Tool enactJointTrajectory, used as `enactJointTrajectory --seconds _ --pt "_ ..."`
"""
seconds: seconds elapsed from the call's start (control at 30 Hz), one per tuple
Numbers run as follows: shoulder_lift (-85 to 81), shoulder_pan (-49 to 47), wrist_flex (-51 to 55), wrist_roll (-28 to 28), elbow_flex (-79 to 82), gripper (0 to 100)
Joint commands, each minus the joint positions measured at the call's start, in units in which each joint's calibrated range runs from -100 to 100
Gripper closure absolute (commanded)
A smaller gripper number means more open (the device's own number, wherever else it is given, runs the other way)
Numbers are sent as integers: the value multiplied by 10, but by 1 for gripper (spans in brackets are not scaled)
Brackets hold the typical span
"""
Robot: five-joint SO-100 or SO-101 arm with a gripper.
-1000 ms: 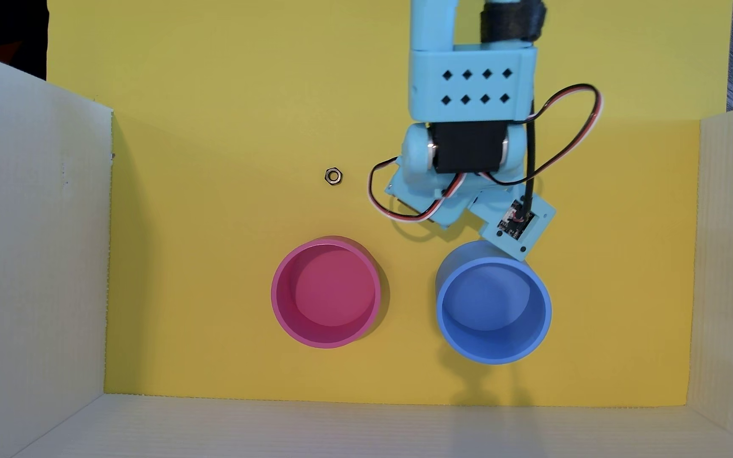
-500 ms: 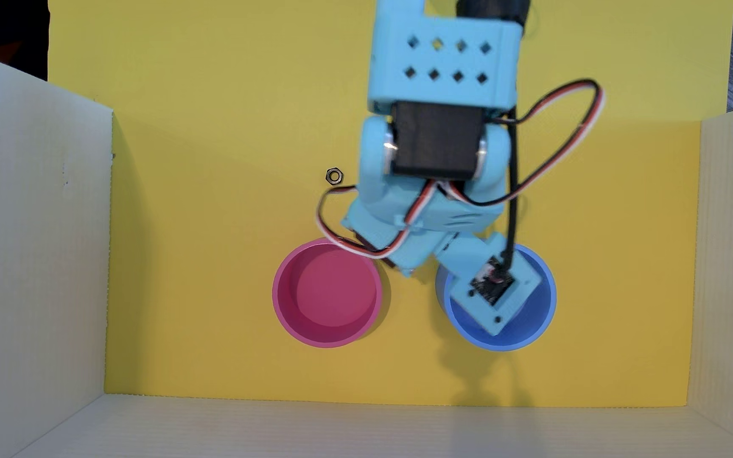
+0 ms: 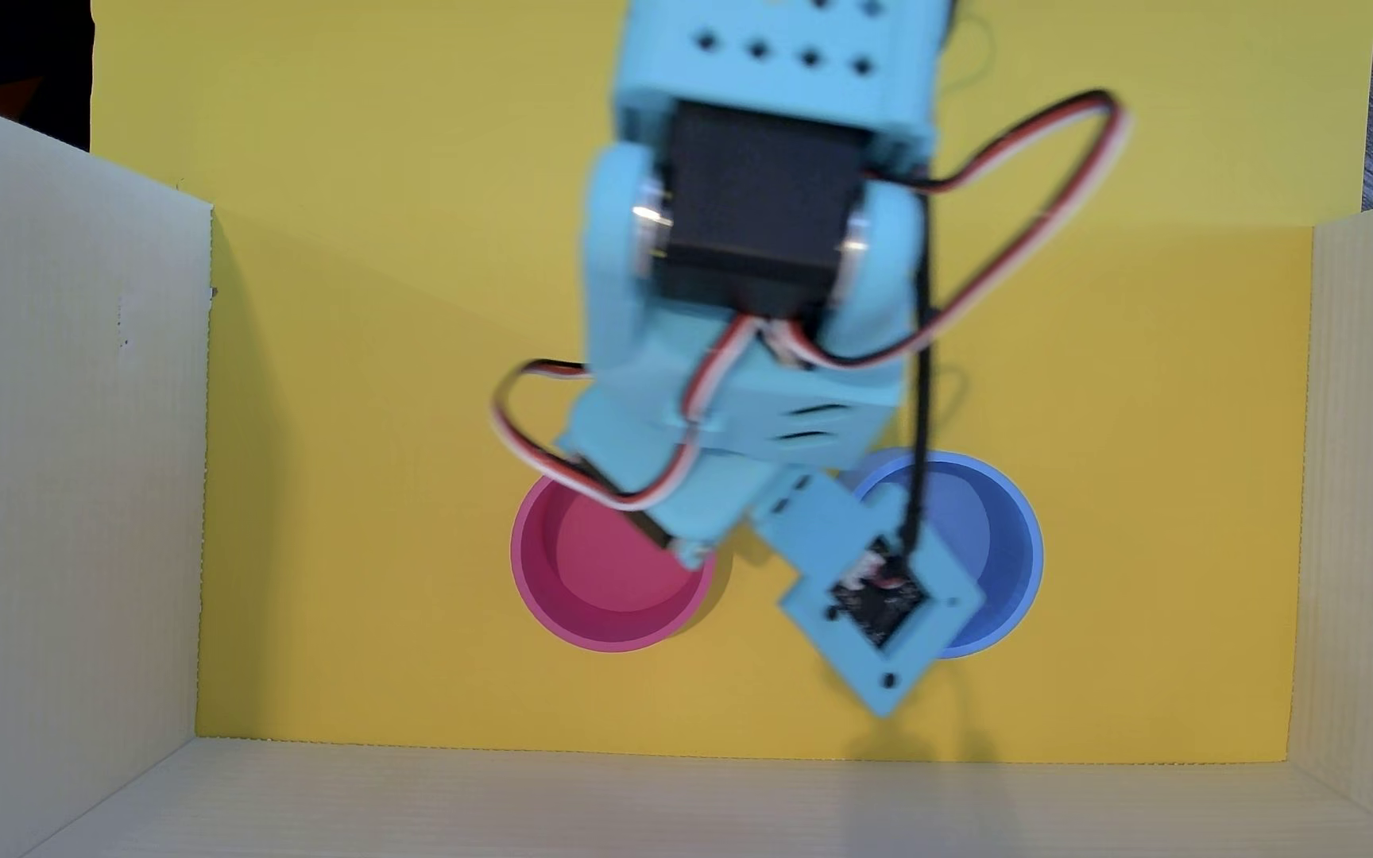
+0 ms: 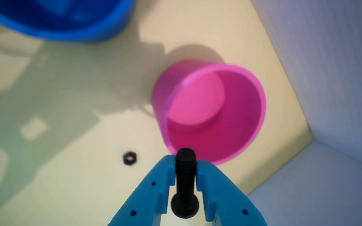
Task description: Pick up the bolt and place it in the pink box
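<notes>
- We see the light-blue plastic claw (image 4: 185, 171) clamped on the small black threaded bolt (image 4: 185, 185) at bottom centre of the wrist view.
- Round pink plastic box (image 4: 212, 113) lies just ahead, along the bolt's long axis.

I see a black bolt (image 4: 185, 182) between light-blue gripper (image 4: 185, 166) fingers, a magenta pink box (image 4: 256, 94), a blue cup (image 3: 1013, 544), a dark nut (image 4: 129, 158), and a yellow floor (image 3: 386, 412).

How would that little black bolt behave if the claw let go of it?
Probably stiff and heavy for its size: the bolt looks like solid metal. Its round shaft would likely roll on the yellow floor. The gripper clamps its threaded shaft, so slipping seems unlikely.
</notes>
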Motion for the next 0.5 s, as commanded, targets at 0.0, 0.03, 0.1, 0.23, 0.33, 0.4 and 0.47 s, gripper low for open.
enactJointTrajectory --seconds 0.0,0.03,0.1,0.23,0.33,0.4,0.47 --pt "-4 15 -4 12 -28 99" --pt "-4 16 -4 12 -27 99" --pt "-4 20 -5 12 -23 99" --pt "-3 20 -9 13 -23 99" --pt "-2 20 -26 13 -22 99" --pt "7 20 -35 13 -22 99" --pt "25 20 -42 13 -29 99"
